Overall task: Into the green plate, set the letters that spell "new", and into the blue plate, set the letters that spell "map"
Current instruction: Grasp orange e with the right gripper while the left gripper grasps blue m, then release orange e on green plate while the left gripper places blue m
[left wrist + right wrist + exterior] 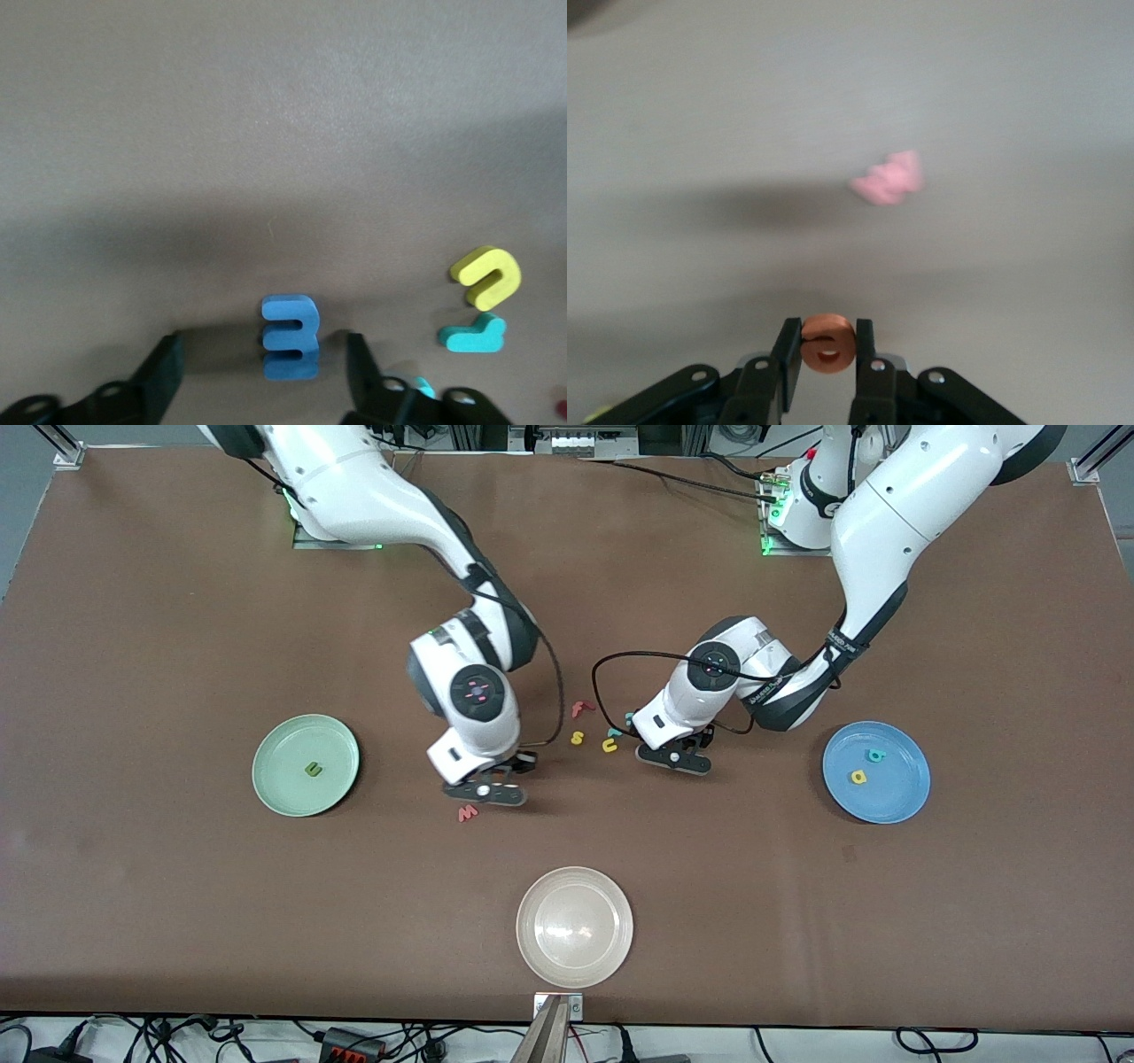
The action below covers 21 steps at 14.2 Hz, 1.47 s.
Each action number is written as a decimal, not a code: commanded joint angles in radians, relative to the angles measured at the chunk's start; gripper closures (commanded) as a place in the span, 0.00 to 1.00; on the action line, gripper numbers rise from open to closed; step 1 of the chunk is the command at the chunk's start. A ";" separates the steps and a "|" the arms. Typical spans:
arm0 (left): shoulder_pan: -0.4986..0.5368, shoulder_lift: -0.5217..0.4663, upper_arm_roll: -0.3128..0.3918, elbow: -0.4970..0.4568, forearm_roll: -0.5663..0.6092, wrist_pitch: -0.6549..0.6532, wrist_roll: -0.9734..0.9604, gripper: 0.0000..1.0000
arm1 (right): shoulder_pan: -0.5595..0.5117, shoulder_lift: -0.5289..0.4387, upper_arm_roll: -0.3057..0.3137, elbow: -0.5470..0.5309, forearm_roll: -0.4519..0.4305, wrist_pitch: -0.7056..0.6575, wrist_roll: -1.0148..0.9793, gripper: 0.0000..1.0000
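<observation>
Tabletop (177, 921): brown sheet, both arm bases along one edge, plates spread so each arm has its own within reach.
Cream plate (574, 926): bare, nearest the front camera, no part in the task.
Green plate (292, 779): at the right arm's end; the green n (313, 769) lies in it.
Blue plate (895, 802): at the left arm's end; the yellow a (858, 777) and teal p (876, 755) lie in it.
Right gripper (827, 354): lifted clear of the tabletop, fingers clamped on the orange e (827, 342), pinched at its sides so it can be carried to the green plate.
Left gripper (261, 376): low over the tabletop, fingers (164, 376) apart, one either side of the blue m (291, 336), no contact visible; placed to close on it.
Pink w (468, 812): on the tabletop just ahead of the right fingers, not yet picked.
Spare letters: yellow u (486, 274) and teal c (474, 335) just outside the left fingers; red f (581, 708) and yellow s (577, 737) between the two grippers.
</observation>
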 commanded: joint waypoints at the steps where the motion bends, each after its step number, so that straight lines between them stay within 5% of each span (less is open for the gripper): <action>1: -0.014 0.035 0.020 0.016 0.056 0.049 -0.022 0.38 | -0.099 -0.171 -0.013 -0.181 -0.011 -0.053 -0.189 0.86; 4: -0.005 0.030 0.028 0.016 0.058 0.059 -0.034 0.68 | -0.185 -0.260 -0.041 -0.338 -0.013 -0.044 -0.349 0.86; 7: 0.026 -0.011 0.026 0.014 0.059 0.037 -0.031 0.89 | -0.257 -0.256 -0.043 -0.374 -0.013 -0.044 -0.394 0.86; 12: 0.152 -0.121 -0.014 0.019 0.058 -0.151 0.120 0.88 | -0.294 -0.184 -0.043 -0.378 -0.013 0.008 -0.420 0.86; 17: 0.423 -0.126 -0.089 0.019 0.058 -0.297 0.528 0.85 | -0.333 -0.109 -0.043 -0.372 -0.054 0.125 -0.427 0.81; 18: 0.460 -0.123 -0.087 0.018 0.058 -0.300 0.596 0.85 | -0.330 -0.106 -0.043 -0.371 -0.052 0.134 -0.420 0.66; 19: 0.497 -0.120 -0.087 0.013 0.058 -0.300 0.645 0.84 | -0.326 -0.106 -0.041 -0.368 -0.042 0.135 -0.412 0.13; 20: 0.517 -0.114 -0.086 0.007 0.058 -0.300 0.667 0.82 | -0.329 -0.106 -0.041 -0.363 -0.040 0.134 -0.407 0.00; 21: 0.535 -0.112 -0.086 0.002 0.058 -0.302 0.670 0.78 | -0.326 -0.107 -0.041 -0.357 -0.039 0.131 -0.407 0.00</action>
